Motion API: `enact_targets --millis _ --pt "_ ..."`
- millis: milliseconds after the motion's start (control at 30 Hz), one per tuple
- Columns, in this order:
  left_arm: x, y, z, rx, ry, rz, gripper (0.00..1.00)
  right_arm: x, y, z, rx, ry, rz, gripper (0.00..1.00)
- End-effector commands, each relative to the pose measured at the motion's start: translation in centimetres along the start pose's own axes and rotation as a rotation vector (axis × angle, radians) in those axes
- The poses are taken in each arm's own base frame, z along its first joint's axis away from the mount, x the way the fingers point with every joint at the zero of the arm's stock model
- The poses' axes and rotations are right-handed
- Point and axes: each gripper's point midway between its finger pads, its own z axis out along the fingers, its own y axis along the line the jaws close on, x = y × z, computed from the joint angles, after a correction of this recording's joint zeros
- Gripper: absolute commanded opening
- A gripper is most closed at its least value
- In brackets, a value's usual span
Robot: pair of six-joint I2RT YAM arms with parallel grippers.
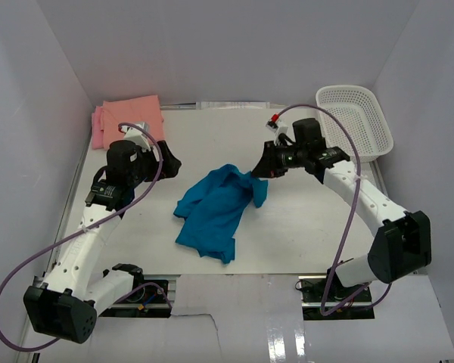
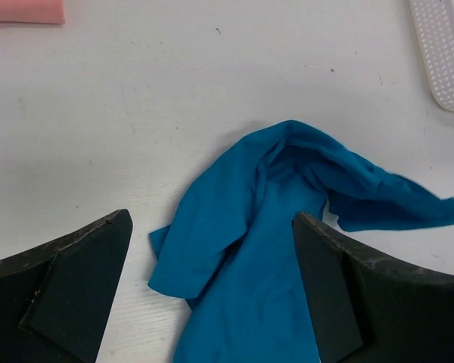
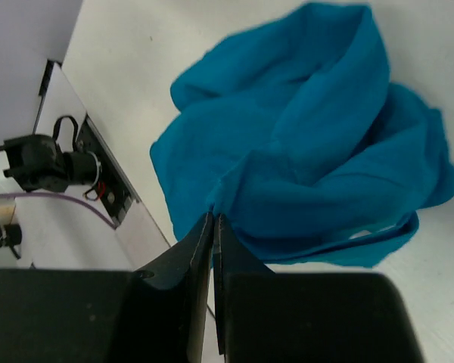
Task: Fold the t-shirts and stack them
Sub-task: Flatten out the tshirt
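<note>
Three t-shirts are on the white table (image 1: 303,227). The teal-blue t-shirt (image 1: 214,212) lies crumpled and unfolded in the middle, between the two grippers. The salmon-orange t-shirt (image 1: 133,118) is folded into a rectangle at the far left corner, resting on the pink t-shirt (image 1: 97,127), whose edge sticks out on the left side

One white mesh basket (image 1: 357,119) stands at the far right corner, well apart from the teal cloth. A purple cable (image 1: 346,227) loops along the right arm and a second one trails from the left arm; neither touches the shirts. Nothing lies between the crumpled shirt and the folded pair except the left arm's wrist

The right gripper (image 3: 213,221) has its fingers pressed together on a bunched fold at the right, far edge of the teal-blue t-shirt, and the cloth hangs from the tips. The left gripper (image 1: 170,162) hovers just left of the shirt with its fingers (image 2: 76,287) spread wide and nothing between them; its wrist view looks down past them onto the cloth

A small white patch (image 3: 359,235) shows in a low fold of the teal shirt, too small to read. A small red tag (image 1: 273,119) sits near the right wrist, with no legible writing
</note>
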Motion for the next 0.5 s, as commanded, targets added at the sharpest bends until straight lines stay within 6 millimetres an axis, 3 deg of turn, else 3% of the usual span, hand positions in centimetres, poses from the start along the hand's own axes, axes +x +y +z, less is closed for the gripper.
enact_targets --millis 0,67,100,167,200,233,267,300,333,400,433,467 --pt "0.5 0.0 0.5 0.005 0.025 0.005 0.98 2.0 1.4 1.8 -0.085 0.058 -0.003 0.08" --pt "0.8 0.1 0.8 0.005 0.036 0.005 0.98 3.5 2.7 4.1 -0.120 0.124 -0.018 0.08" --pt "0.7 0.1 0.8 0.002 0.034 0.010 0.98 2.6 3.8 4.7 -0.143 0.121 -0.049 0.08" --pt "0.5 0.3 0.6 -0.007 0.021 0.015 0.98 3.9 5.8 7.1 -0.197 0.197 -0.062 0.08" --pt "0.5 0.3 0.5 -0.008 0.017 0.019 0.98 2.7 7.1 7.8 -0.221 0.189 -0.094 0.08" --pt "0.4 0.3 0.4 -0.011 0.013 0.021 0.98 2.6 7.4 8.6 -0.224 0.201 -0.099 0.08" --pt "0.5 0.4 0.4 -0.013 0.012 0.021 0.98 3.8 6.7 10.2 -0.199 0.248 -0.078 0.08" --pt "0.5 0.4 0.4 -0.014 0.012 0.021 0.98 3.1 6.7 10.7 -0.197 0.244 -0.082 0.08" --pt "0.5 0.5 0.4 -0.014 0.013 0.022 0.98 4.0 5.7 11.8 -0.184 0.274 -0.059 0.08" --pt "0.9 0.5 0.5 -0.015 0.023 0.023 0.98 4.5 5.0 12.4 -0.170 0.291 -0.046 0.26" --pt "0.9 0.6 0.5 -0.016 0.022 0.026 0.98 5.4 4.4 12.7 -0.161 0.311 -0.030 0.47" --pt "1.0 0.6 0.6 -0.016 0.026 0.026 0.98 5.8 4.1 12.7 -0.151 0.321 -0.026 0.57"
